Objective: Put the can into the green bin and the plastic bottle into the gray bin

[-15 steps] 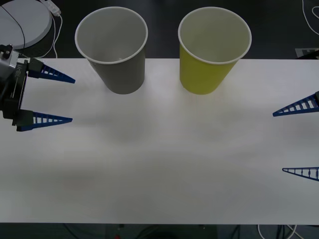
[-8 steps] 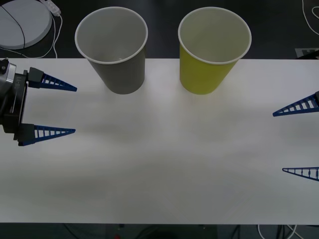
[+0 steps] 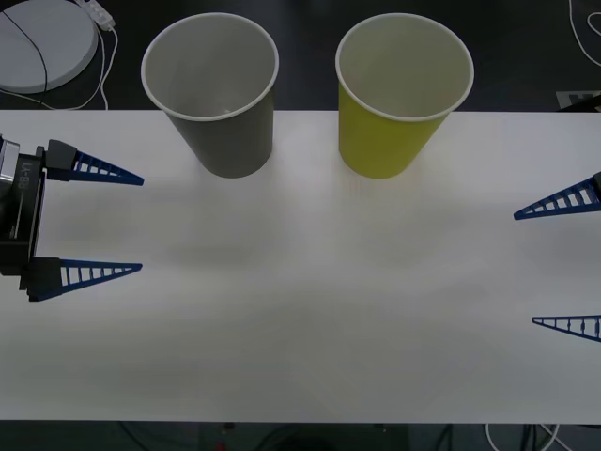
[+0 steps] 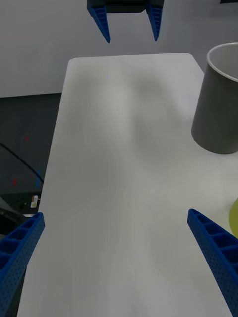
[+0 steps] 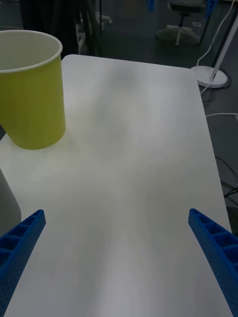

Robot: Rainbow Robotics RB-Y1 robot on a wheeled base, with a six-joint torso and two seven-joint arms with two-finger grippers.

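Note:
The gray bin (image 3: 211, 94) stands upright at the table's back, left of centre, and the green bin (image 3: 404, 94) stands beside it to the right. Both look empty from above. My left gripper (image 3: 141, 223) is open over the table's left edge, nothing between its fingers. My right gripper (image 3: 524, 269) is open at the right edge, also empty. The right wrist view has the gray bin (image 4: 218, 99) and, far across the table, the left gripper (image 4: 132, 39). In the left wrist view the green bin (image 5: 32, 94) is near. The can and the plastic bottle are out of view.
The white table (image 3: 310, 310) is bare between the two grippers. A round white base (image 3: 42, 38) with a cable lies on the dark floor behind the left corner. Cables (image 3: 521, 434) trail by the front right corner.
My left gripper has slid toward the table's near edge, still open. The right gripper and both bins have not moved.

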